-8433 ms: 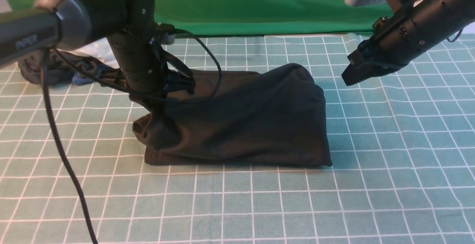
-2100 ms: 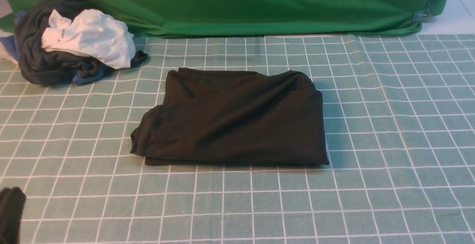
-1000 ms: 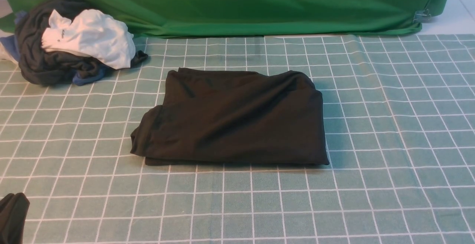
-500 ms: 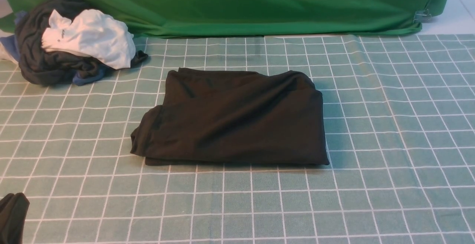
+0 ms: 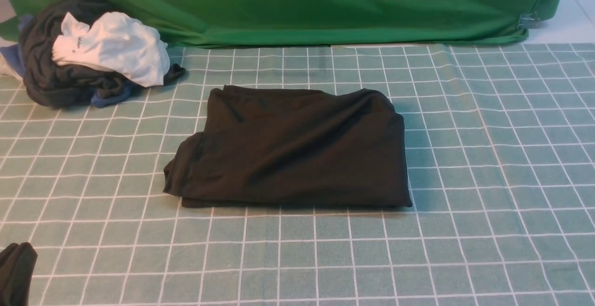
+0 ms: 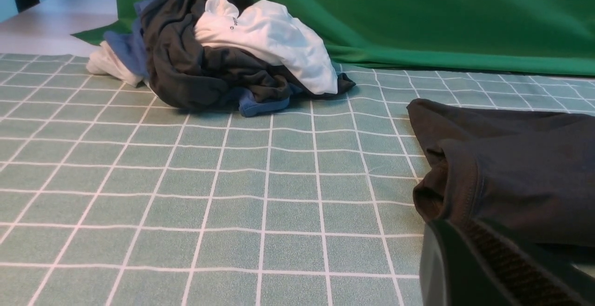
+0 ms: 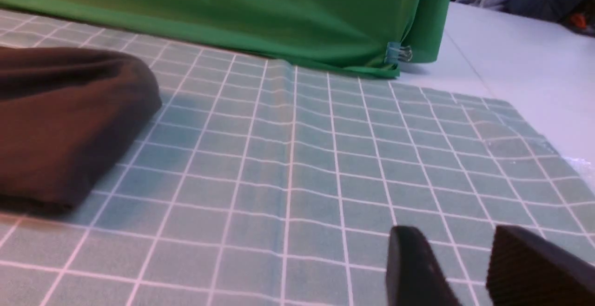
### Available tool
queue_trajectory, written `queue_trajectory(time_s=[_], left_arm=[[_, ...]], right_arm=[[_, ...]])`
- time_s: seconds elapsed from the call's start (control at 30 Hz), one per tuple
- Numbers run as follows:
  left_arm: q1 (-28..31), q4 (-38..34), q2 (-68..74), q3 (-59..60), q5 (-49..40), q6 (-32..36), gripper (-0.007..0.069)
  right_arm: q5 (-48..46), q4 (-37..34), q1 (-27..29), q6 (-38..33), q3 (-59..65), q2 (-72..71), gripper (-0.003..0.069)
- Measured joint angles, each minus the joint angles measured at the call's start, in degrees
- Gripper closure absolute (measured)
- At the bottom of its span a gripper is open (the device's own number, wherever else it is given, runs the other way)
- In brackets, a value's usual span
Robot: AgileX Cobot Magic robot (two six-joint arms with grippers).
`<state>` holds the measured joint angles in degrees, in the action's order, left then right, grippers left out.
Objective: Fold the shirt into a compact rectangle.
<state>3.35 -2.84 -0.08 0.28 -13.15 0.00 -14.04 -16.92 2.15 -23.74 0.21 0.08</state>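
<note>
While the shirt (image 5: 288,150) lies folded on the tabletop (image 5: 488,180), long axis crosswise, the closed left hand (image 5: 16,273) sits empty nearer its looser edge, and the part-open, empty right hand (image 7: 465,269) rests off its other end.

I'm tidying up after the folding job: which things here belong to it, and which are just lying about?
Belongs to the job:
- dark shirt, folded on the checked cloth

Just lying about:
- white shirt on the pile
- dark grey garment under it
- blue fabric in that pile
- green backdrop
</note>
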Motion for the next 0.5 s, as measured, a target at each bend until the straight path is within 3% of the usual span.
queue_trajectory(time_s=[0.3, 0.5], left_arm=[[0.0, 0.0, 0.0, 0.0, 0.05, 0.0, 0.0613], [0.0, 0.0, 0.0, 0.0, 0.05, 0.0, 0.0613]], right_arm=[[-0.01, 1.85, 0.0, 3.45, 0.0, 0.0, 0.042], [-0.01, 11.08, 0.0, 14.36, 0.0, 0.0, 0.042]])
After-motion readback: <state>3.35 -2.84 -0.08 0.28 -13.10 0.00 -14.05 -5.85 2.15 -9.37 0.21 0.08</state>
